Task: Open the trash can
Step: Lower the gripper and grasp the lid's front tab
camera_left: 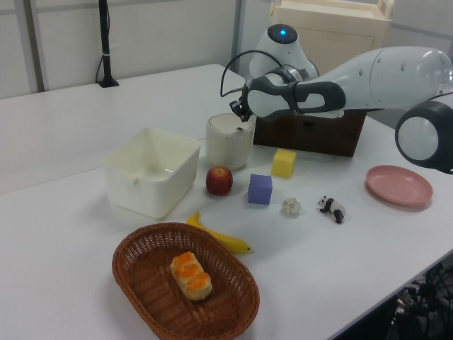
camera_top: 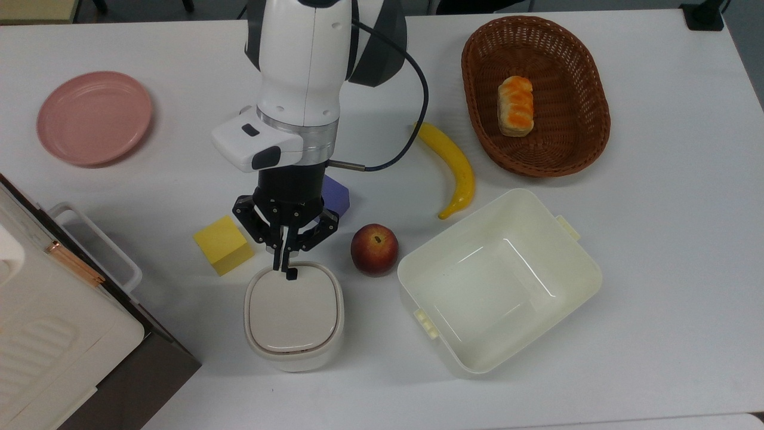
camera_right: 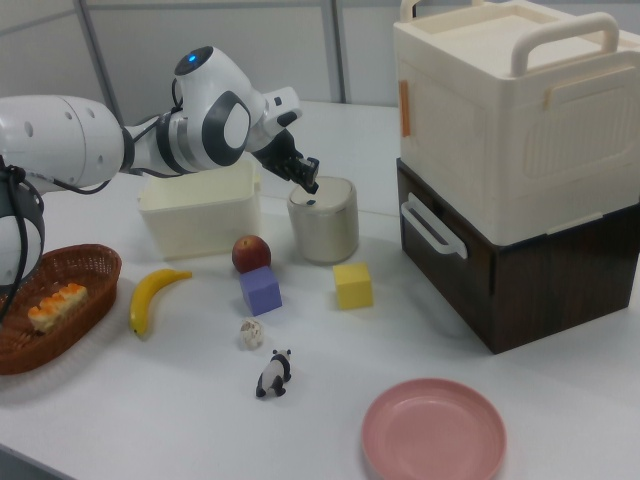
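The trash can [camera_top: 293,316] is a small off-white rounded bin with a beige-grey lid lying flat and closed, in the top view's lower middle. A small black button [camera_top: 291,274] sits at the lid's far edge. My gripper [camera_top: 281,264] is shut, with nothing held, and its tips point down right at the button's left side. The left view has the gripper [camera_left: 241,117] over the far rim of the trash can [camera_left: 228,142]. In the right view the gripper [camera_right: 310,185] hovers just above the lid of the trash can [camera_right: 324,222].
A yellow cube [camera_top: 224,245], a purple cube [camera_top: 335,196] and an apple [camera_top: 374,248] lie close around the bin. A cream tub [camera_top: 498,280] stands to the top view's right, past it a banana [camera_top: 453,167] and a wicker basket [camera_top: 534,95]. A stacked cabinet [camera_top: 59,322] is at the top view's left.
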